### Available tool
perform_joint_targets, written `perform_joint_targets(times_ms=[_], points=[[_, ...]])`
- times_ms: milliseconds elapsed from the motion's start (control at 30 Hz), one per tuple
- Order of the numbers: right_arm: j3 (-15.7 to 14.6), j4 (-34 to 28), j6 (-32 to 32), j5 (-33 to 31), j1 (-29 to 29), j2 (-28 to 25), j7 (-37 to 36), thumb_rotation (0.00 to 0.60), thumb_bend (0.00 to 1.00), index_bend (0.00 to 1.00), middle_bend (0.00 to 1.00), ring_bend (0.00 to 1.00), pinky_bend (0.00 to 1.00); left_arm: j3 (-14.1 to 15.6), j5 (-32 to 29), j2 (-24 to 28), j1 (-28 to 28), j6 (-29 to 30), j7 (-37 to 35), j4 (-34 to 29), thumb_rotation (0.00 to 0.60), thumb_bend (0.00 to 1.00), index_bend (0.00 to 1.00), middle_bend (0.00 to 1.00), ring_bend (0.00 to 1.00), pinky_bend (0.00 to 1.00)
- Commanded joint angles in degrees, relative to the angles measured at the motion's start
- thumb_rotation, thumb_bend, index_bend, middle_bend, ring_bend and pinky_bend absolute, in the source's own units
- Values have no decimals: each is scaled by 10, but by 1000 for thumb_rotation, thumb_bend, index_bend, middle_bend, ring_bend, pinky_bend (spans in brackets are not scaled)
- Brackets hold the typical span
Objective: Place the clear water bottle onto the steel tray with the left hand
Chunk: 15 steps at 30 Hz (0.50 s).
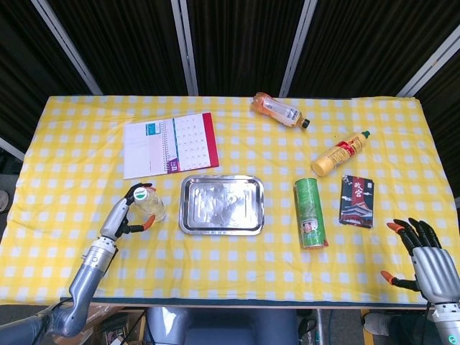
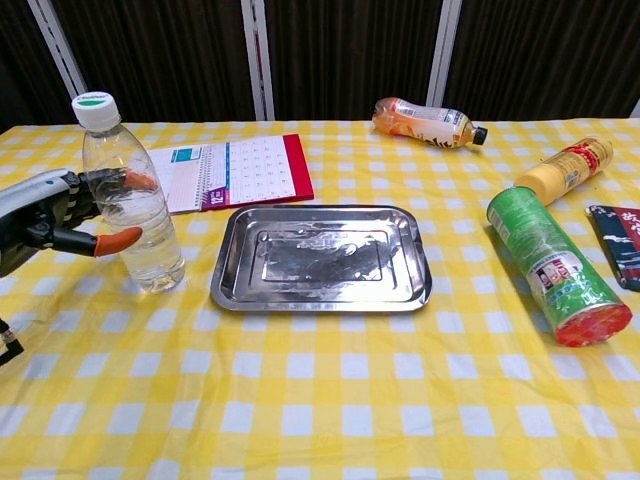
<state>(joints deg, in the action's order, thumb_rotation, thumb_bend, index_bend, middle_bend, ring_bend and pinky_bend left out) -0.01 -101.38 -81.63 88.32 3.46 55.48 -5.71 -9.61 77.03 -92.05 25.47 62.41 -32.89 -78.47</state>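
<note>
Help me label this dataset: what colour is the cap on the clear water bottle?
The clear water bottle has a white cap with a green top, clearest in the chest view.
</note>
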Motion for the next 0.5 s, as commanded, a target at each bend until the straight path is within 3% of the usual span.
perform_joint_targets(times_ms=[33, 500], points=[[0, 0, 1, 0, 0, 0, 1, 600, 158, 174, 149, 42, 19, -4, -4, 7, -4, 8, 4, -9, 600, 536, 328, 125, 0, 0], [0, -1, 5, -2, 2, 3, 9, 600, 158, 174, 149, 42, 19, -17, -22, 25, -9, 10, 7, -42, 600, 544, 363, 141, 0, 0]])
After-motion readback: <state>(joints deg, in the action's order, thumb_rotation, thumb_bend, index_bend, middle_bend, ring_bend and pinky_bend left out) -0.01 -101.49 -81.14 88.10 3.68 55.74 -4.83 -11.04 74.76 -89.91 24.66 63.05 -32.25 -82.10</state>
